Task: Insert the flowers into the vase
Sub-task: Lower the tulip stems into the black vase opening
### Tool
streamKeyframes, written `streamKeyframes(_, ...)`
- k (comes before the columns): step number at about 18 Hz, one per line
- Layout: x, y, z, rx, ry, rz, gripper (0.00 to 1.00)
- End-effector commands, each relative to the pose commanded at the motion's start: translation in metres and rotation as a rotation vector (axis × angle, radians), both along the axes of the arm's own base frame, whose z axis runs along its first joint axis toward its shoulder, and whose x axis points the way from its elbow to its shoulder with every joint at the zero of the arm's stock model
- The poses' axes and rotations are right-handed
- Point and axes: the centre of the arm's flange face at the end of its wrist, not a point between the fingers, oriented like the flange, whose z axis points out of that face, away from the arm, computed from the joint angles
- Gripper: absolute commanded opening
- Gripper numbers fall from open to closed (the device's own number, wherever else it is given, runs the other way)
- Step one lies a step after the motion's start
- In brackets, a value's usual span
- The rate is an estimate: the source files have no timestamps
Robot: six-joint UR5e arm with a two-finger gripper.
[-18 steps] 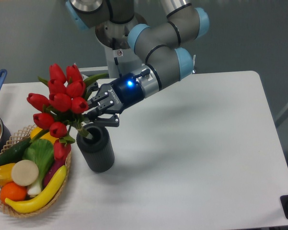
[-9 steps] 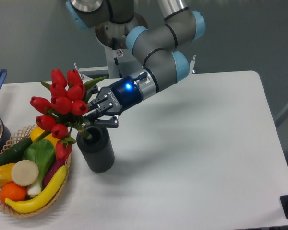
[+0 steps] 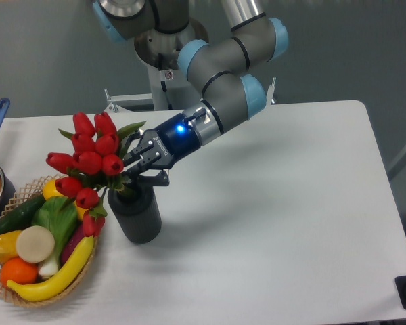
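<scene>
gripping the flowers (image 3: 88, 159) by the stems, gripper (image 3: 130, 173) above the vase (image 3: 137, 215) mouth, stems dipping inside

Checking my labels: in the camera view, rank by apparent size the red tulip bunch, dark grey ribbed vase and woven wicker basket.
1. Woven wicker basket with its produce
2. Red tulip bunch
3. Dark grey ribbed vase
The basket lies nearest the camera, which may inflate it.
</scene>
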Motion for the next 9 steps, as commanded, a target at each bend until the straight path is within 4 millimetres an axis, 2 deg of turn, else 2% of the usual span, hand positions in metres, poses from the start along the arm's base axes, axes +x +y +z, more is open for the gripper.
streamKeyframes(9,-0.006,-0.002,-0.017,-0.042,0.028,0.005,0.23)
